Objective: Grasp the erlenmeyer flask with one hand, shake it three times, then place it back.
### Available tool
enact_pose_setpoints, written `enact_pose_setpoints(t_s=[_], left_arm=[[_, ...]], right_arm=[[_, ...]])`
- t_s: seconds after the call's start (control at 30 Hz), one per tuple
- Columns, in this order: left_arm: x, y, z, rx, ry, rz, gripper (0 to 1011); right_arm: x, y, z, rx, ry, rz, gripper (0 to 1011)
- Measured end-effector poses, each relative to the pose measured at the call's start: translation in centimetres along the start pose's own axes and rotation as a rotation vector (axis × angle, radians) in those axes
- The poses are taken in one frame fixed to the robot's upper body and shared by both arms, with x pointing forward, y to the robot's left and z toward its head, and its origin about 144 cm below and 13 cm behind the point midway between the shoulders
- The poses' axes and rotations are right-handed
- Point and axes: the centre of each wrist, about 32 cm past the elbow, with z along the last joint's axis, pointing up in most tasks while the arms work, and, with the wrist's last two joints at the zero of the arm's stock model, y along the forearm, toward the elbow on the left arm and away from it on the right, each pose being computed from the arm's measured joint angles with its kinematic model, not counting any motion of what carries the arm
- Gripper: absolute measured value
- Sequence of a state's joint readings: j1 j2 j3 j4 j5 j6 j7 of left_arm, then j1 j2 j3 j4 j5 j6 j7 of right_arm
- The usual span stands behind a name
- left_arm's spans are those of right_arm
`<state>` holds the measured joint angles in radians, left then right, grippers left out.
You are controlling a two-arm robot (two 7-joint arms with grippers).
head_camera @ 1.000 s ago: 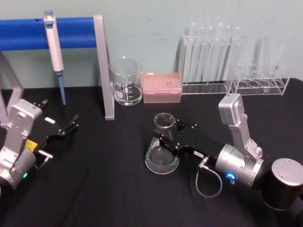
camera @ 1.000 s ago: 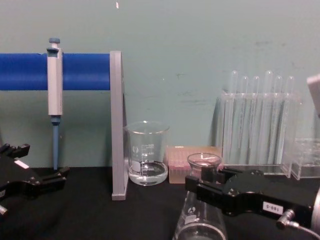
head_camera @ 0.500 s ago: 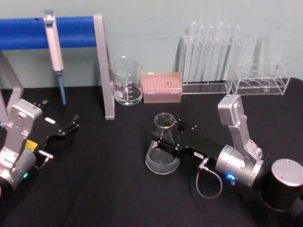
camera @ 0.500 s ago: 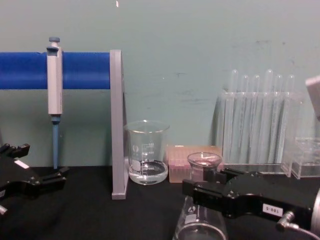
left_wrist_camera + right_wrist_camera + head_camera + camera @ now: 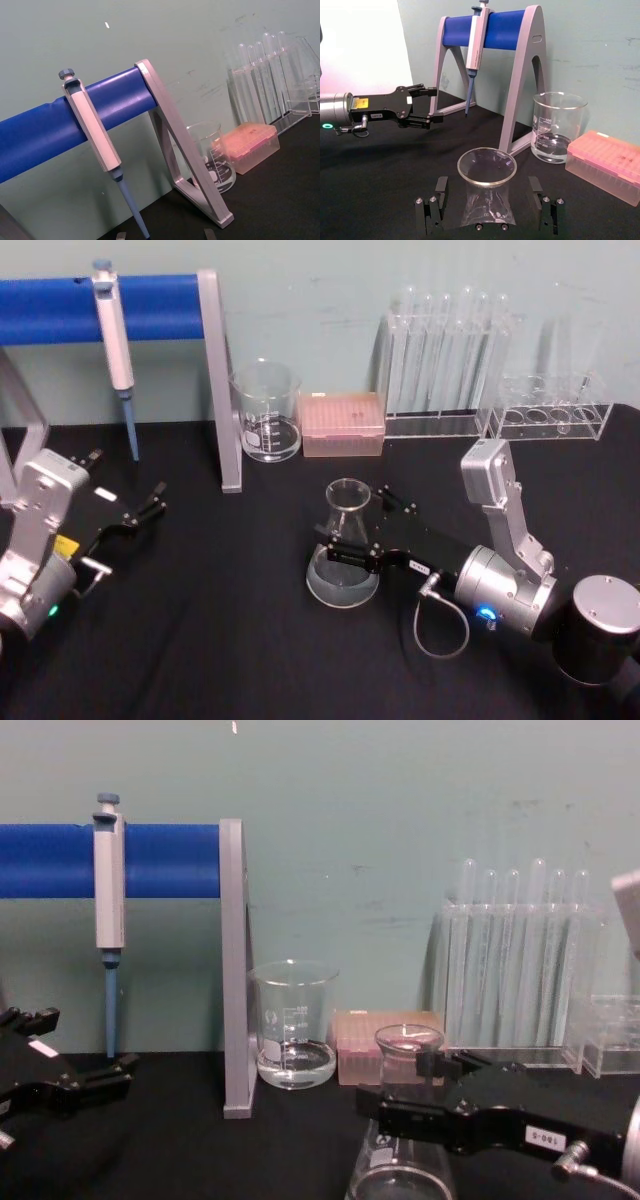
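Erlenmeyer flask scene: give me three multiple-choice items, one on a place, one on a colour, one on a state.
1. Where is the erlenmeyer flask?
A) standing on the black table
B) in the tube rack
C) lifted in the air

2. The stand's horizontal bar is:
A) red
B) blue
C) yellow

3. The right gripper is:
A) shut on the flask
B) open around the flask
C) holding a beaker

Answers: 1 A, its base sits on the table. 2 B, the bar carrying the pipette is blue. 3 B, the right wrist view shows gaps between the fingers and the glass.

Head above, chest before erlenmeyer flask (image 5: 346,521)
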<state>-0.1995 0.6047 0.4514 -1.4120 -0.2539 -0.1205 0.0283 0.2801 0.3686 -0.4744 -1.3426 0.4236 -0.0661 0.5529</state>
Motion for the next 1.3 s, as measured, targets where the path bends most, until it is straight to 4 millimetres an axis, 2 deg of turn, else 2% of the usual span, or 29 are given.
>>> enact_pose_setpoints(t_s=[0.7, 0.9, 1.3], left_arm=[[0.0, 0.0, 0.0, 0.0, 0.0, 0.0, 1001], [0.0, 0.0, 0.0, 0.0, 0.0, 0.0, 1001], [0.0, 0.0, 0.0, 0.0, 0.0, 0.0, 1001]], right_arm=[[-0.2, -0.3, 0.2, -0.008, -0.021, 0.011, 1000], [-0.4, -1.5, 0.4, -0.029, -0.024, 0.012, 1000], [-0.9, -5.4, 0.9, -0.132, 0.025, -0.038, 1000]])
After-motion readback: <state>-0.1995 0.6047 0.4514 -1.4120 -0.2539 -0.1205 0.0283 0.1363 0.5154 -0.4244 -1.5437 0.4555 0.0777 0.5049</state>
